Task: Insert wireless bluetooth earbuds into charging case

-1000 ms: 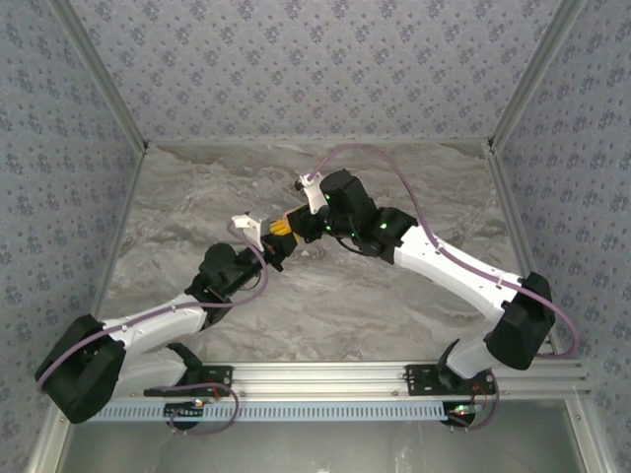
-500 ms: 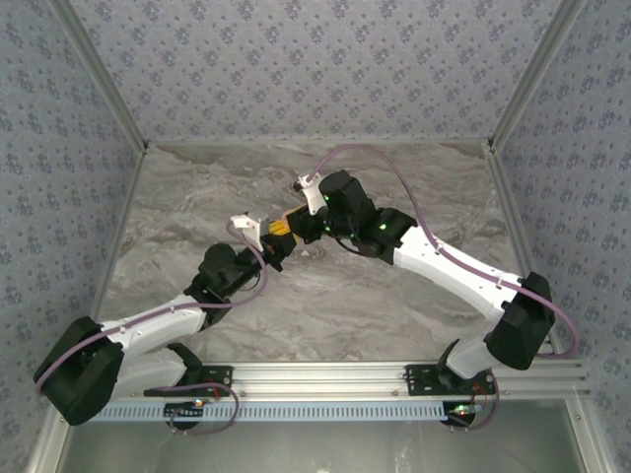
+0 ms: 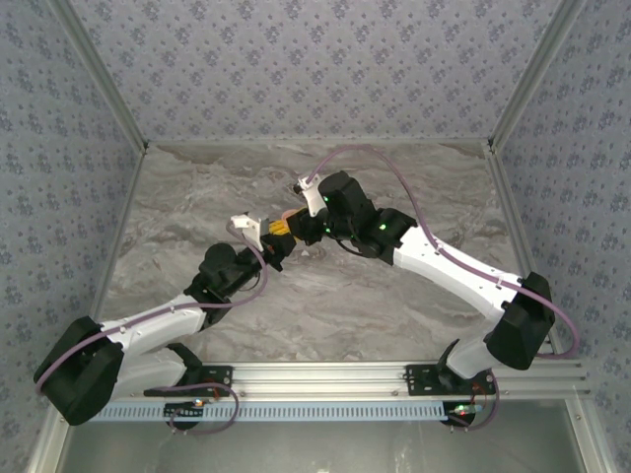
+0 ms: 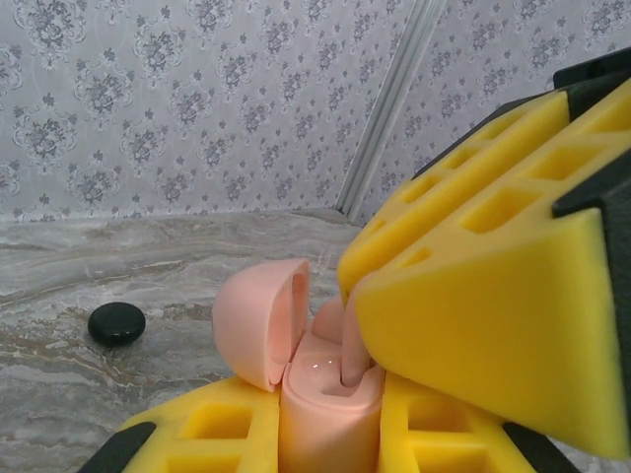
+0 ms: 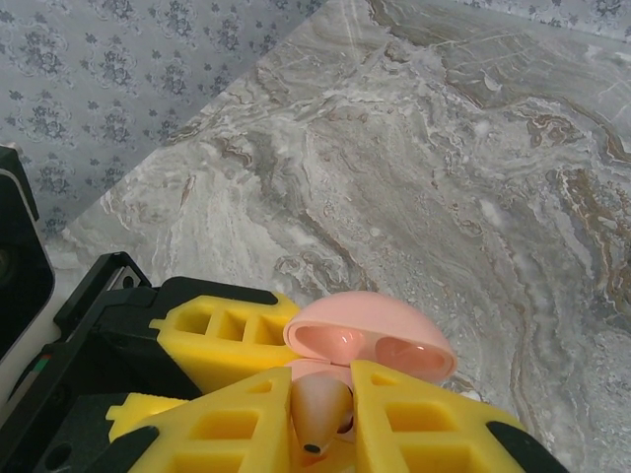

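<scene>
Held still, right claw (image 5: 322,396) pinches an earbud (image 5: 317,419) into the charging case (image 4: 258,320) clenched by left claw (image 4: 330,439).

my hand pads (image 4: 473,325): yellow foam, matt | charging case (image 4: 258,325): smooth pink plastic, slight gloss | desk (image 5: 444,148): polished marble look

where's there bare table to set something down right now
Bare table: the near middle by the front rail, and the far strip along the back wall. Crowded: the centre, where the left end effector grips the charging case and the right end effector holds an earbud at it.
</scene>
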